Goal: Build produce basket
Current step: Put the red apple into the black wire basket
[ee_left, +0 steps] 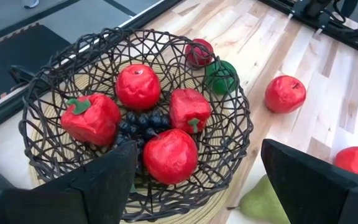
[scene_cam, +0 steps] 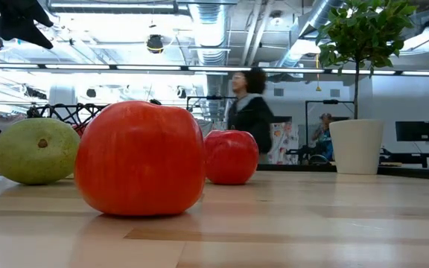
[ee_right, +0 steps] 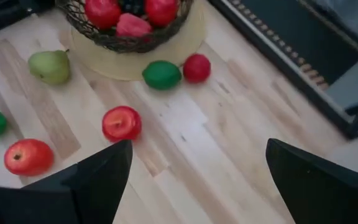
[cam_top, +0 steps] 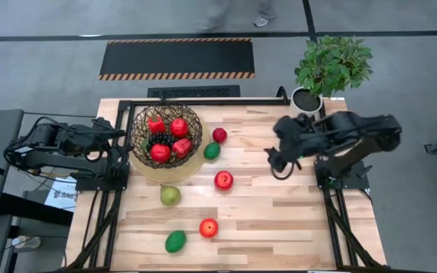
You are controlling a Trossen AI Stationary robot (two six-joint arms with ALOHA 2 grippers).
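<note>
The dark woven basket (cam_top: pixel 167 136) stands on its tan base at the table's far left. It holds two red peppers (ee_left: pixel 91 118), two red apples (ee_left: pixel 138 86) and dark grapes (ee_left: pixel 143 121). On the table lie a small red apple (cam_top: pixel 219 135), a green oval (cam_top: pixel 212 150), a red apple (cam_top: pixel 223 180), a pear (cam_top: pixel 170 195), another red apple (cam_top: pixel 209 227) and a green oval (cam_top: pixel 175 241). My left gripper (cam_top: pixel 121 142) is open and empty beside the basket's left rim, above it in the left wrist view (ee_left: pixel 194 168). My right gripper (cam_top: pixel 278 158) is open and empty above the table's right half (ee_right: pixel 197 168).
A potted plant in a white pot (cam_top: pixel 307 98) stands at the table's far right corner. A black frame (cam_top: pixel 203 101) runs along the table's far edge and sides. Bare wood (cam_top: pixel 294 220) lies at the near right. A person (scene_cam: pixel 248 112) walks in the room behind.
</note>
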